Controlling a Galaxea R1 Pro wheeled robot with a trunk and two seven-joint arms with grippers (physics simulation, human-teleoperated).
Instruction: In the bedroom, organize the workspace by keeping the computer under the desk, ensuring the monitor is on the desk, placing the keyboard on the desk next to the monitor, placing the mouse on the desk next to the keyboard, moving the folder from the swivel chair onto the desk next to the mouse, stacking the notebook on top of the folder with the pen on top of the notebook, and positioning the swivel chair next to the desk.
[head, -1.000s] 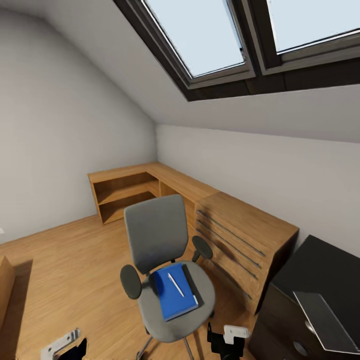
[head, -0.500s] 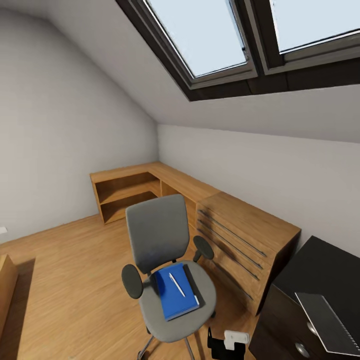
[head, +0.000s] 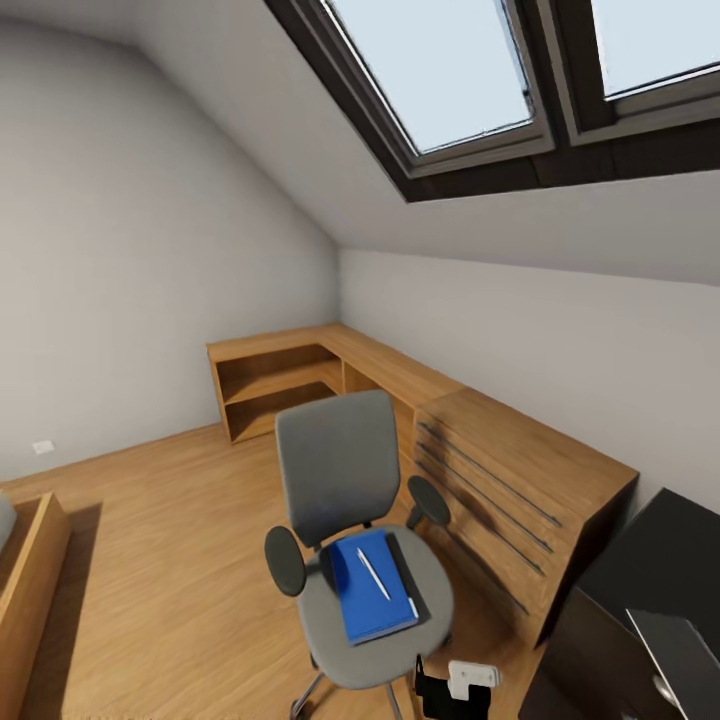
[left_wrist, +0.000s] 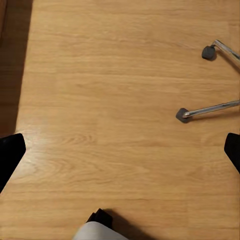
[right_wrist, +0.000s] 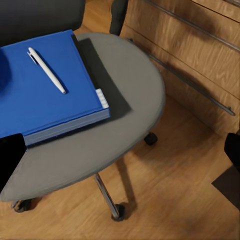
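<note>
Change since earlier frame: whole head view has swung, so chair and windows sit further right; camera motion, not the furniture's. Left arm hardware at the near-left edge has dropped out of the head view.

Right pincer (head: 455, 690): low, near edge, just right of the chair base. In its wrist view both finger tips sit at the frame edges, set wide apart, nothing held. Judged: poised over the seat to begin lifting the folder.

Left pincer (left_wrist: 120, 150): fingers spread wide, empty, aimed at bare wood floor (left_wrist: 110, 85) beside two chrome legs of the chair base; apparently parked out of the way.

Swivel chair (head: 340, 465): centre, near, back toward the far wall.

Folder (head: 372, 584): blue, flat on the seat. Pen (head: 373, 573) lies diagonally on its cover.

Notebook: dark, spiral-bound, on the black counter.

Counter (head: 670, 540): black top, near right corner, well apart from the chair.

Wooden dresser (head: 520, 480): right of the chair, against the wall.
</note>
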